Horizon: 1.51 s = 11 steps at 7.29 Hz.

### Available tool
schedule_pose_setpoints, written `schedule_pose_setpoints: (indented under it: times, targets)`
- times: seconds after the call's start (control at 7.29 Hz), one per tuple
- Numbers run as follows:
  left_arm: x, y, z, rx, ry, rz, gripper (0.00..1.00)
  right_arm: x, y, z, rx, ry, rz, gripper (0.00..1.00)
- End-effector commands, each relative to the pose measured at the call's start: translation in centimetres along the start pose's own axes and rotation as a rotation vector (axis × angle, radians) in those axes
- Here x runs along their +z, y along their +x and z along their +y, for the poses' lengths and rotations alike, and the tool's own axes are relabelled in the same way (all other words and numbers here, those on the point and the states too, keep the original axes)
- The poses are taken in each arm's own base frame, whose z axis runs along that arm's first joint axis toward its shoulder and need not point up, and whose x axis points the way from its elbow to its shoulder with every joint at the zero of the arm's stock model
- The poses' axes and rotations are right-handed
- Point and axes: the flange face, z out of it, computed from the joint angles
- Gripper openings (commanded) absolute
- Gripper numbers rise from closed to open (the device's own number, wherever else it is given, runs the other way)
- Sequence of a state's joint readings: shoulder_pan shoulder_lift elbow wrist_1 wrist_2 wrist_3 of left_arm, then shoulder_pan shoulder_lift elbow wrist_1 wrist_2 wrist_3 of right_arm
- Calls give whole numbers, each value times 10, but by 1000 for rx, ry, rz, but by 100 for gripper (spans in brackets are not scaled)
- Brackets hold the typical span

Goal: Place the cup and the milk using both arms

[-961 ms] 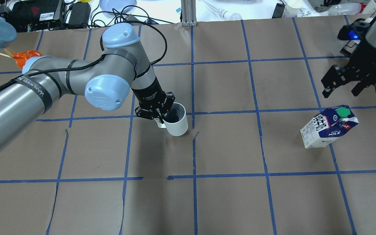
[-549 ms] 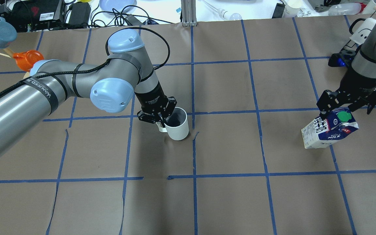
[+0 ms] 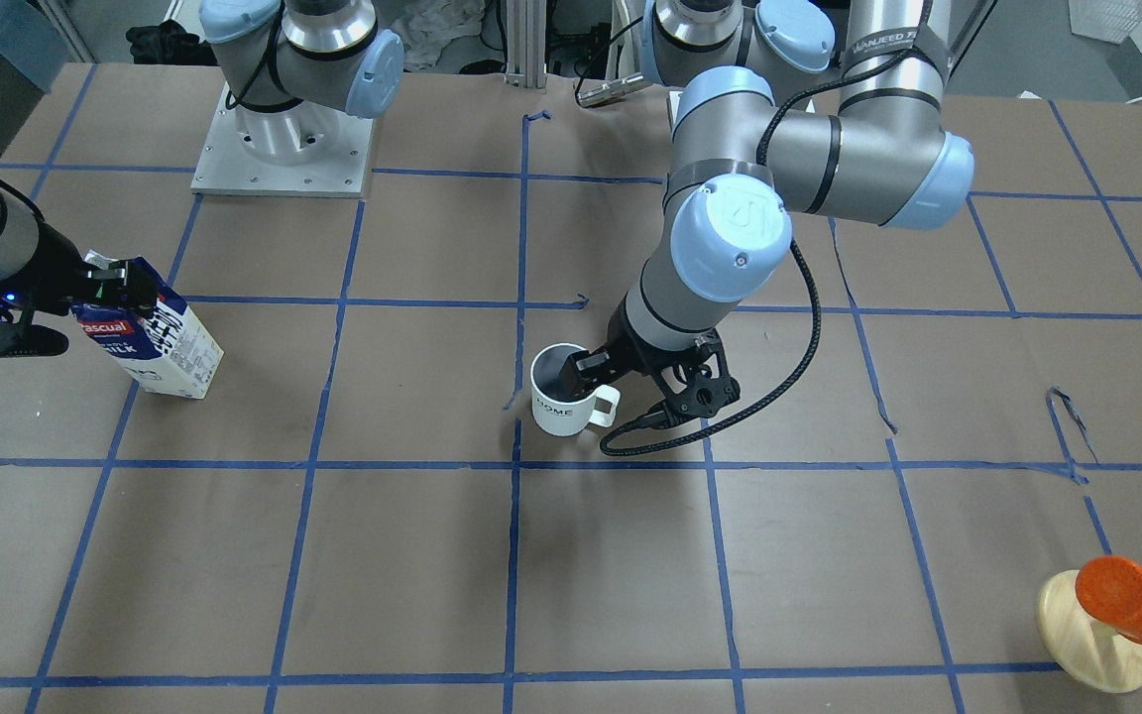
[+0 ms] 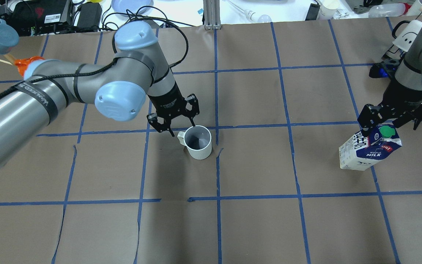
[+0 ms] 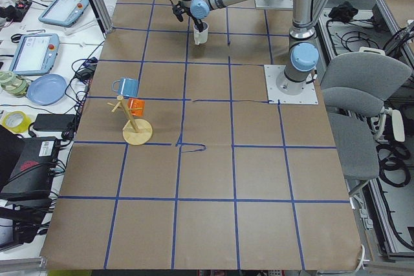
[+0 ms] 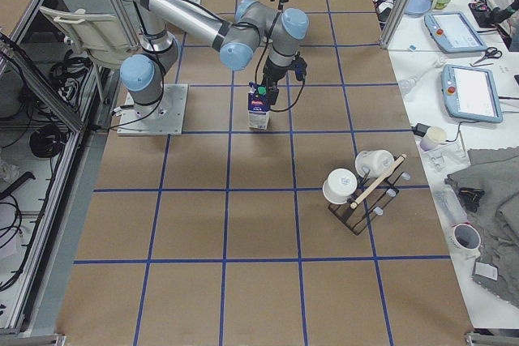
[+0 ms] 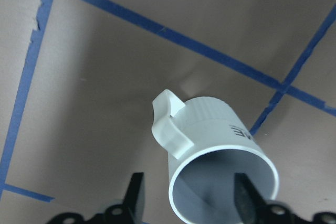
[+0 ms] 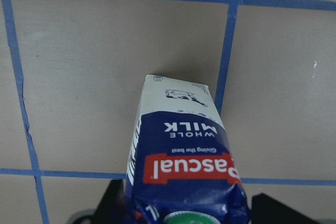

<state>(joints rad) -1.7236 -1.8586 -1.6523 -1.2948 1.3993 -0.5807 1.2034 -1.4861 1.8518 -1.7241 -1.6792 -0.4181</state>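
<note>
Milk carton point(image 4: 370, 152) upright at the robot's right on the brown table paper point(image 4: 255, 165), right gripper point(image 4: 389, 127) fingers spread astride its gabled top | white HOME mug point(image 4: 198, 143) upright near centre, left gripper point(image 4: 181, 129) fingers apart, empty, just above its handle side

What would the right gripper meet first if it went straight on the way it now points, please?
Probably the milk: its capped top sits directly ahead of the right gripper, between the open fingers, though depth is hard to judge.
</note>
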Motion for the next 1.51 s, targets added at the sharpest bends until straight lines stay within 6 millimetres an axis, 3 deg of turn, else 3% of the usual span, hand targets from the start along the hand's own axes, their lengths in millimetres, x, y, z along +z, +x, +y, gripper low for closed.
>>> schedule_pose_setpoints:
  times: [0.0,0.14,0.41,0.82,0.96,1.1,1.24,1.37]
  targets:
    - [-82,-36,-46,82,102,-24,100,-10,1,-1,7,5,-2,97]
    - [-120,-61,-54,109,154,-122,100,-7,1,1,7,-6,-8,96]
    - [-164,-90,-52,66,175,-125,100,9,0,8,12,-75,-49,80]
    - [-179,-112,-51,47,184,-93,100,19,7,14,36,-102,-56,41]
    - [-188,-111,-44,111,197,-90,100,14,9,12,37,-92,-52,24]
    - [-189,-118,-45,174,195,-106,100,3,9,9,39,-67,-51,22]
    - [-196,-120,-40,257,205,-113,100,-21,3,0,31,-19,-39,22]
    - [-199,-120,-28,278,186,-120,100,-45,-20,-8,-1,17,-64,22]
